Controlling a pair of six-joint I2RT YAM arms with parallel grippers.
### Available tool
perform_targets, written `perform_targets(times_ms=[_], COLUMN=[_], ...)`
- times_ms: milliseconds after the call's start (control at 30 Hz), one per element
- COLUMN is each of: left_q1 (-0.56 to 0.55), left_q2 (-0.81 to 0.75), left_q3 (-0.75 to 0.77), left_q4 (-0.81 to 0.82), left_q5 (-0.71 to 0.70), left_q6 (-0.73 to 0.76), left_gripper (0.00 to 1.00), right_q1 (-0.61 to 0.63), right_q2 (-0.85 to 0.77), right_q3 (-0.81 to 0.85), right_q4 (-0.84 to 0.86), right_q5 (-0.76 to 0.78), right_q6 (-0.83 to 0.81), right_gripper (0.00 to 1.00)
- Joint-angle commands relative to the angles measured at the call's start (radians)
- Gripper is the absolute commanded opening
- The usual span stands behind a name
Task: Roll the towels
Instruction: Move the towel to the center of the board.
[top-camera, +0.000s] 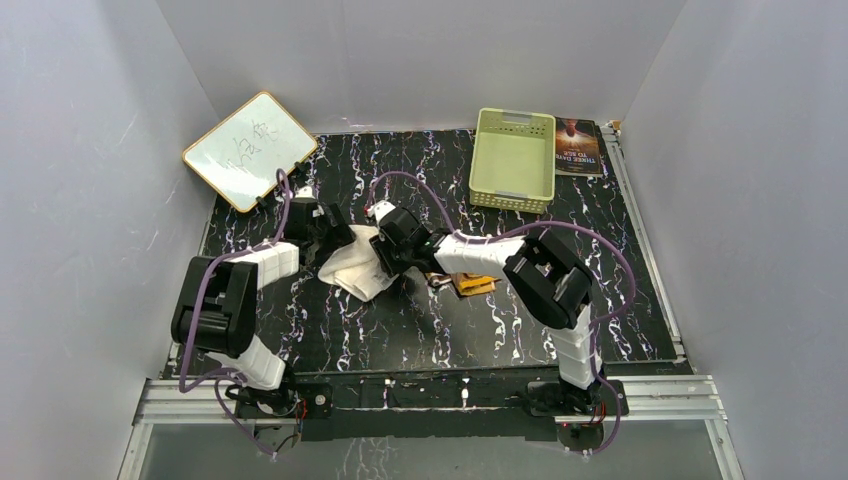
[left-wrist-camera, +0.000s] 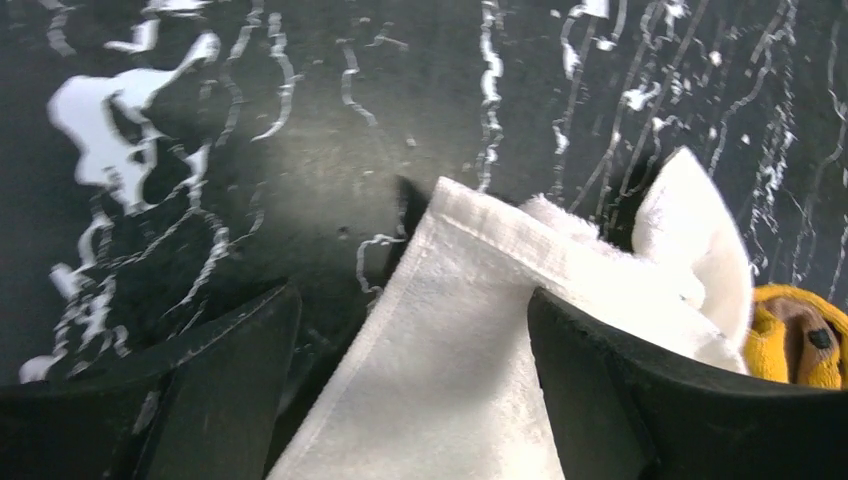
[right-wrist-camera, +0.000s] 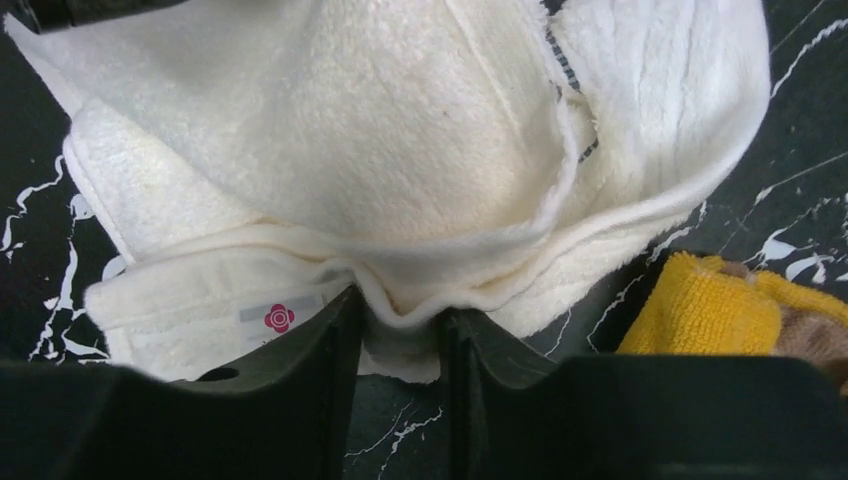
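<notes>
Pinches the cream towel (right-wrist-camera: 400, 130) by a fold in the right gripper (right-wrist-camera: 400, 310), straddles it with left gripper (left-wrist-camera: 412, 300) spread wide.

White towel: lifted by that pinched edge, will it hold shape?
Probably floppy: the white towel puckers where the right end effector pinches it. Its loose layered folds would likely sag open. Plush pile probably resists slipping.

Cream towel (right-wrist-camera: 400, 150): plush looped cloth, flat-woven hem. Yellow towel (right-wrist-camera: 700, 310): fuzzy cloth. Table top (left-wrist-camera: 350, 150): black, white-veined, smooth, faint sheen. Basket (top-camera: 480, 165): pale green plastic, smooth. Board (top-camera: 250, 150): glossy white face, wooden frame.
</notes>
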Motion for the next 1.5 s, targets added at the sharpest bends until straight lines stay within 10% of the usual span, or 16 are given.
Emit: perform_targets(times_ms=[0, 67, 167, 400, 800, 1000, 1300, 1467], left_q1=[-0.039, -0.053, -0.071, -0.075, -0.079, -0.079, -0.080, -0.080], left_q2=[0.054, 0.066, 0.061, -0.128, -0.704, -0.804, -0.789, -0.777], left_q3=[0.001, -0.017, -0.046, -0.161, -0.128, -0.073, -0.052, -0.043], left_q4=[0.096, 0.138, 0.167, 0.087, -0.446, -0.581, -0.567, -0.566], left_q5=[0.102, 0.146, 0.192, 0.186, 0.189, 0.205, 0.261, 0.280], left_q6=[-0.010, -0.029, -0.045, -0.037, -0.036, -0.022, -0.008, -0.011], left_gripper=[0.74, 0.48, 0.01, 0.00, 0.00, 0.00, 0.00, 0.00], right_q1=[-0.004, -0.004, -0.005, -0.088, -0.182, -0.182, -0.214, -0.272], right_q2=[-0.075, -0.141, -0.315, -0.647, -0.361, -0.222, 0.206, 0.434], right_q3=[-0.036, -0.078, -0.187, -0.419, -0.331, -0.209, 0.629, 1.031], right_q4=[0.019, 0.046, 0.075, 0.041, -0.125, -0.082, -0.097, -0.251], right_q5=[-0.041, -0.079, -0.023, 0.207, 0.288, 0.173, 0.150, 0.139], right_q6=[0.019, 0.019, 0.002, -0.025, 0.017, 0.024, -0.047, -0.054], right_gripper=[0.27, 0.43, 0.95, 0.98, 0.93, 0.00, 0.00, 0.78])
